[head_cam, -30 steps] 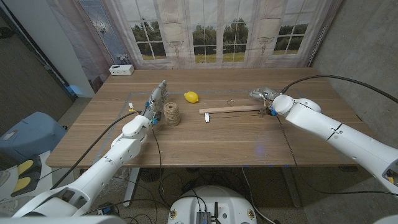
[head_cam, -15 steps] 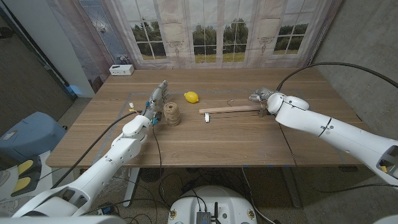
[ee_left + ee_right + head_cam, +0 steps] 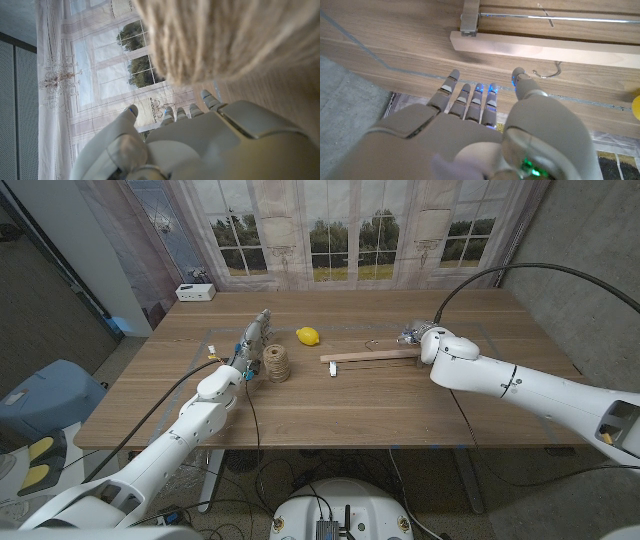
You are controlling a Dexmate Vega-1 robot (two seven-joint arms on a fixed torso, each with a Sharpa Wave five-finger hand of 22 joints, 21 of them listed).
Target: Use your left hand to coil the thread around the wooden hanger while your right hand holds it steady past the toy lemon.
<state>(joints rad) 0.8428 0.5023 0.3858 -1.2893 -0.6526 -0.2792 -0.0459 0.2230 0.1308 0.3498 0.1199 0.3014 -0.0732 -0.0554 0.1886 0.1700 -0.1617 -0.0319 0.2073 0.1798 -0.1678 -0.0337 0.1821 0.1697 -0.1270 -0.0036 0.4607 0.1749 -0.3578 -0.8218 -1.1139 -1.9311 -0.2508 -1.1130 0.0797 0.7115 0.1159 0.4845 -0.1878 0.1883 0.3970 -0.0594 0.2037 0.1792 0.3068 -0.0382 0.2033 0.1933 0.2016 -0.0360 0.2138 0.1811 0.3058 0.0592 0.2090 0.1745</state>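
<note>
From the head camera, the wooden hanger (image 3: 372, 356) lies flat with its long axis running across the table, past the toy lemon (image 3: 308, 336). The right hand (image 3: 418, 335) hovers at its far end and is much the nearer one. The left hand (image 3: 253, 337) stands beside the spool of thread (image 3: 277, 363).

The left wrist camera shows the thread (image 3: 235, 35) just above the knuckles; that hand holds nothing.

In the right wrist camera the fingers (image 3: 470, 97) are spread, empty, pointing at the hanger's bar (image 3: 545, 50).
</note>
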